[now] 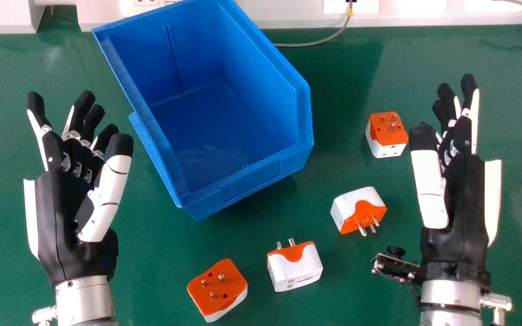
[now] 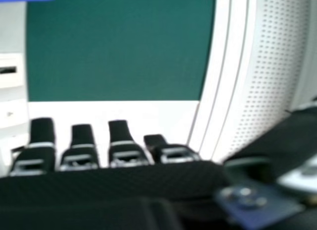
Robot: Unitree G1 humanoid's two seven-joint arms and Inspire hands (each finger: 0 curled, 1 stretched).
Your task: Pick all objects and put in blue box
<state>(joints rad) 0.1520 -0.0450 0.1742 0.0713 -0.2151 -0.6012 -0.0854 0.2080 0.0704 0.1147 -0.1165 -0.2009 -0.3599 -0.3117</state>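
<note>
Farthest adapter (image 1: 388, 142): here it sits on the green table (image 1: 451, 45), right of the box, orange face and pins up, just left of the right thumb.
Second adapter (image 1: 356, 206): nearer and a touch left, tilted, pins aimed towards the near right.
Third adapter (image 1: 297, 269): nearer again and further left, white side showing, pins pointing away to the far side.
Nearest adapter (image 1: 217, 287): just left of the third and apart from it, pins straight up; that makes four, all outside the box!
Blue box (image 1: 251, 181): far and centre-left between the hands, standing at an angle, open top showing its floor.
Left hand (image 1: 59, 217): out on the left of the box, fingers loosely bent and wide of the thumb, gripping nothing.
Right hand (image 1: 462, 213): over on the right, fingers spread wide from the thumb, no grip; its own view shows the fingers (image 2: 120, 133) extended.
Grey cable (image 1: 310, 44): behind, running right from the box's far side.
</note>
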